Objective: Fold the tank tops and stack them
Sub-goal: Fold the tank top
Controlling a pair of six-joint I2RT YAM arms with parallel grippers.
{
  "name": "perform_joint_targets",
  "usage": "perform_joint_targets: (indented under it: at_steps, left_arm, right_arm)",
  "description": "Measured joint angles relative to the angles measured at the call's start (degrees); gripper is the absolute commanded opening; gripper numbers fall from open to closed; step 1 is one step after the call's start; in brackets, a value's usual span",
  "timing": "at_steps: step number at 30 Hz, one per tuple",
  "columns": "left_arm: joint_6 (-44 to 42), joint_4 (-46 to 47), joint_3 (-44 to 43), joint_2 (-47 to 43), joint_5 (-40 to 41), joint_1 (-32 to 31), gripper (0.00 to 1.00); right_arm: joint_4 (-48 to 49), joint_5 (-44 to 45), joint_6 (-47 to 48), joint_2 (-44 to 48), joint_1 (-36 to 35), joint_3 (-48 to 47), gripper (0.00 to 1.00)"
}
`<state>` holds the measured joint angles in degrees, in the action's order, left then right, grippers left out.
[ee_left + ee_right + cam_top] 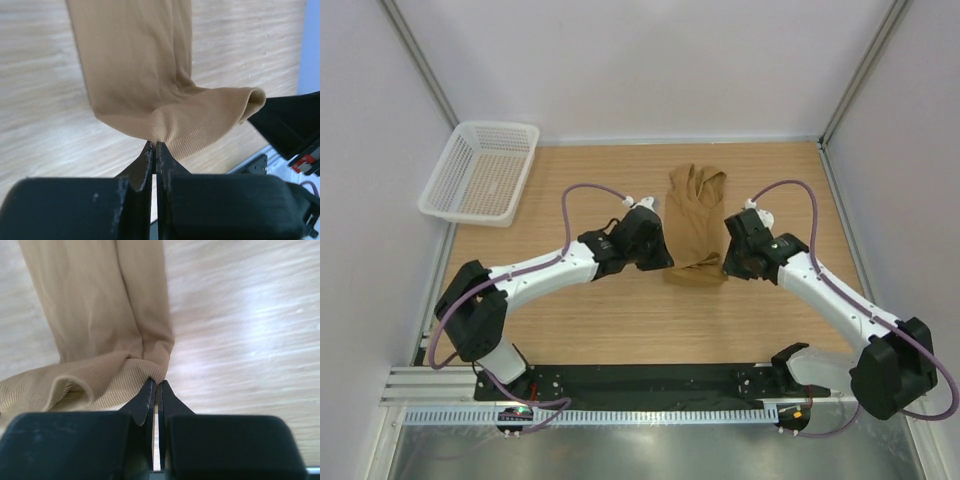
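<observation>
While the left claw and right claw each pinch a hem corner of the tank top, which trails across the desk ahead of them, both should rise level together, holding the hem taut.

The tank top is plain tan-brown, with a fine ribbed knit and a stitched line along its hem. The counter is pale wood with streaky grain. At the far left, the basket is white open mesh. The left arm and right arm are white with black joints and black jaws, trailing purple cables.
</observation>
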<state>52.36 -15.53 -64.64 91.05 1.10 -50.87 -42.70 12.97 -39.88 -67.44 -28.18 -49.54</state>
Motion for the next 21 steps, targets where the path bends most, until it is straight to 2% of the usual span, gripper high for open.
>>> perform_joint_targets:
  at_steps: [6,21]
  left_arm:
    - [-1.9,-1.51,-6.71,5.6,-0.07,3.41,0.0]
    - [-3.85,-3.26,-19.89,18.23,-3.76,10.71,0.0]
  right_arm:
    - [3.26,-2.91,4.02,-4.94,8.39,-4.28,0.02]
    - [8.22,-7.63,8.61,-21.46,12.98,-16.55,0.02]
